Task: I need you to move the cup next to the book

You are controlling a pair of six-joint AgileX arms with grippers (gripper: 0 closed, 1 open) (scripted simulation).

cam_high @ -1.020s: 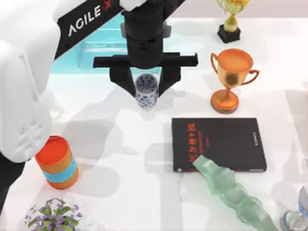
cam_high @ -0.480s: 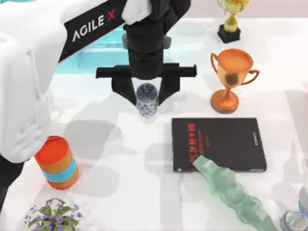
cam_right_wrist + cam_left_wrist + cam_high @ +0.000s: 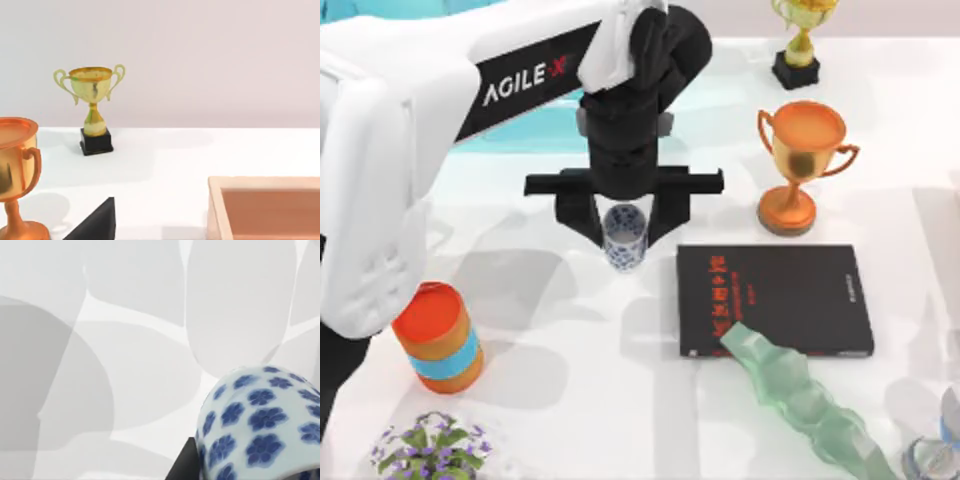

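1. Along the tabletop's (image 3: 570, 400) near edge, a small pot of purple flowers (image 3: 430, 447) stands close to the near-left corner, and a translucent pale-green twisted piece (image 3: 800, 400) runs toward the near-right corner.
2. The far tip of that green piece overlaps the book's (image 3: 775, 298) near edge. The book lies flat, right of the tabletop's middle, its black cover with red lettering facing up.
3. Near the left edge stands an orange cylinder with a light-blue band (image 3: 437, 337), upright and well apart from the book.
4. Around the tabletop's middle, the left gripper (image 3: 624, 228) points straight down with its black fingers clenched on the cup (image 3: 624, 236), one finger on each side of it. The cup is upright, white with blue flowers, and sits just beside the book's far-left corner; whether it touches the tabletop cannot be told.
5. In the left wrist view the cup (image 3: 260, 425) shows close up, with a dark finger at its side and grey shadows on the white surface beyond.
6. Farther back on the right, an orange-gold trophy (image 3: 798, 165) stands just beyond the book's far edge.
7. At the far edge stands a second golden trophy (image 3: 798, 45) on a black base; the right wrist view shows it (image 3: 92, 107) before a pale wall.
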